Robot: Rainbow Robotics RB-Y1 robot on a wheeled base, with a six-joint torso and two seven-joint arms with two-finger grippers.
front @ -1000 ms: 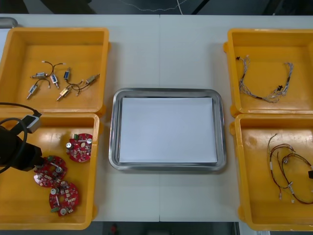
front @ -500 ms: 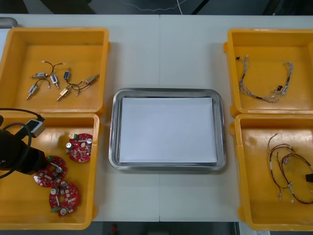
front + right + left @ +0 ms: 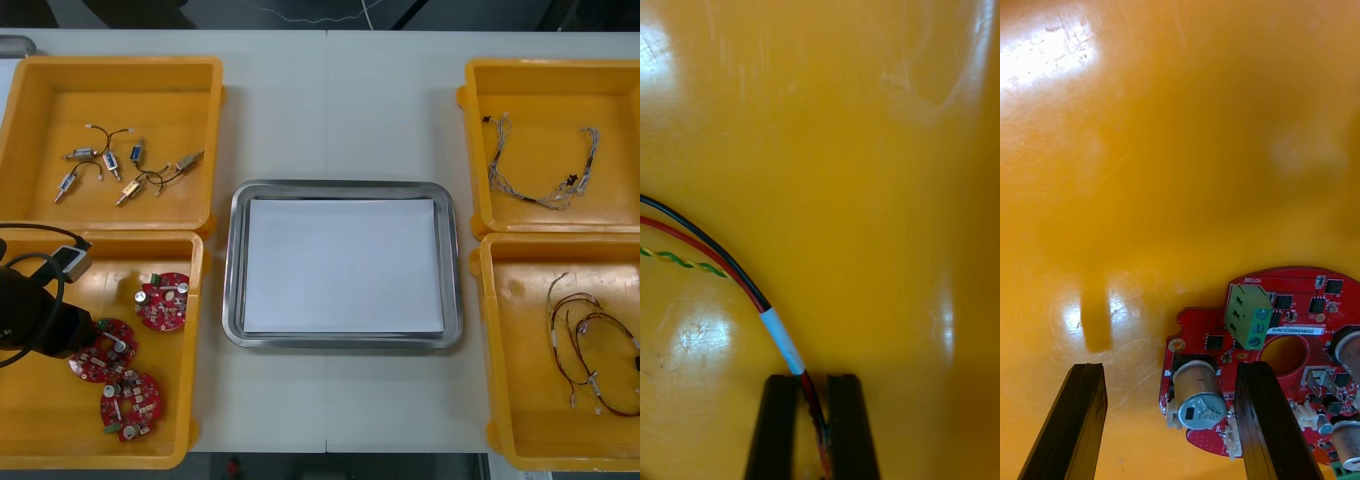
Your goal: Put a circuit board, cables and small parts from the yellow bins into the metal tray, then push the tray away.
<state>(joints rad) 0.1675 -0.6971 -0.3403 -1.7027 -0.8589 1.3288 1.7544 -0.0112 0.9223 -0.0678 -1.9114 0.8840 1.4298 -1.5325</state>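
Note:
In the right wrist view my right gripper [image 3: 812,379] is shut on a red and black cable [image 3: 730,274], pinching it just past its white sleeve [image 3: 782,341] on the bin floor. The cable bundle [image 3: 585,345] lies in the near right yellow bin [image 3: 505,350]. My left gripper [image 3: 1171,371] stands open low in the near left bin [image 3: 30,420]. One edge of a round red circuit board [image 3: 1289,330] lies between its fingers, and one finger [image 3: 1259,405] overlaps the board. From the front, the left gripper [image 3: 88,335] is at the middle one [image 3: 103,352] of three boards.
The metal tray [image 3: 232,270], white inside, sits at the table's middle. Small metal parts [image 3: 120,165] lie in the far left bin. A blue and white cable [image 3: 545,170] lies in the far right bin. Two other boards [image 3: 163,300] [image 3: 130,403] flank the left gripper.
My right gripper has shut on the red and black cable and moved down a little. The left arm has crept a little toward the middle circuit board, fingers still apart.

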